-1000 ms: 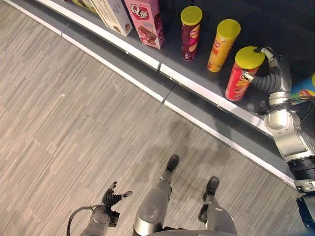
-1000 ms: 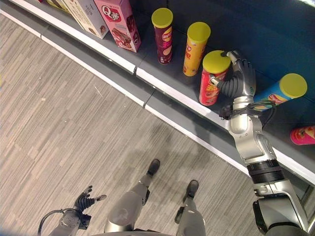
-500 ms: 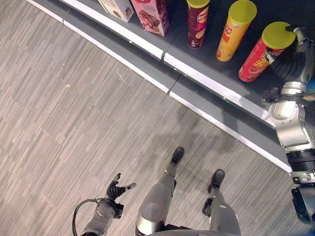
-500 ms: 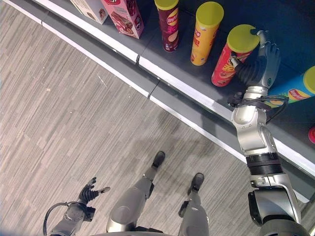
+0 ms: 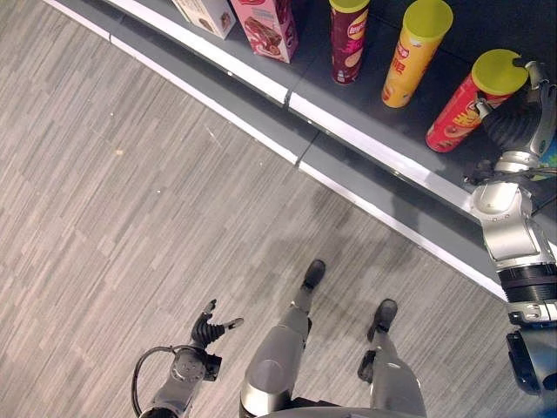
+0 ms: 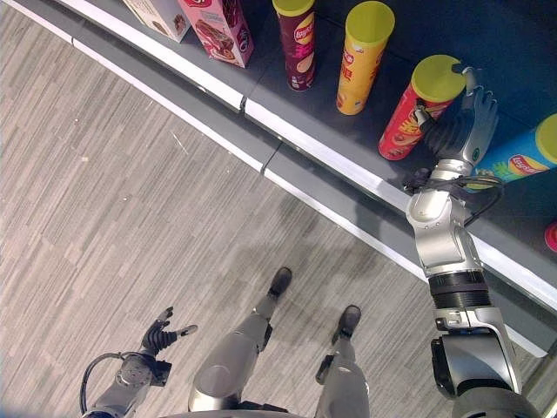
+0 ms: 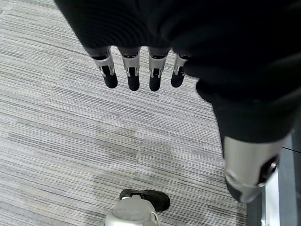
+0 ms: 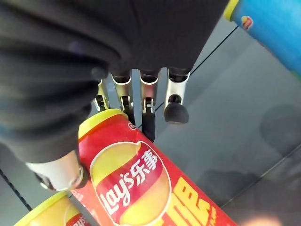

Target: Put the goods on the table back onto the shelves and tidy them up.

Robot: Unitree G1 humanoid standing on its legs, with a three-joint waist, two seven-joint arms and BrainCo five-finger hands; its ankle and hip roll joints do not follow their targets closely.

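Left hand [image 5: 207,329] hangs low over the grey plank floor [image 5: 130,218], nearest the camera, fingers [image 7: 133,77] straight and loosely spread, thumb out to the side, holding nothing.

Past the floor runs the shelf [image 5: 365,144], dark grey w/ a white front edge strip. Right arm reaches up onto it. Right hand [image 6: 464,124] sits against the red can [image 6: 418,109], a yellow-lidded chip tube standing on the shelf but leaning a bit. Thumb is on the near side of the can, fingers [image 8: 146,101] reach round the far side by the lid; they look only half curled, so the grip seems loose – hard to say from the wrist view whether they press on it or just touch.

Just beside the hand, on its right, a blue can [image 6: 522,157] w/ yellow lid stands upright on the shelf. Farther left along the shelf: yellow can [image 5: 416,54], then maroon can [image 5: 348,39], both upright, apart from each other. Beyond those a pink box [image 5: 268,26] and a pale box [image 5: 202,13], side by side at the far left.
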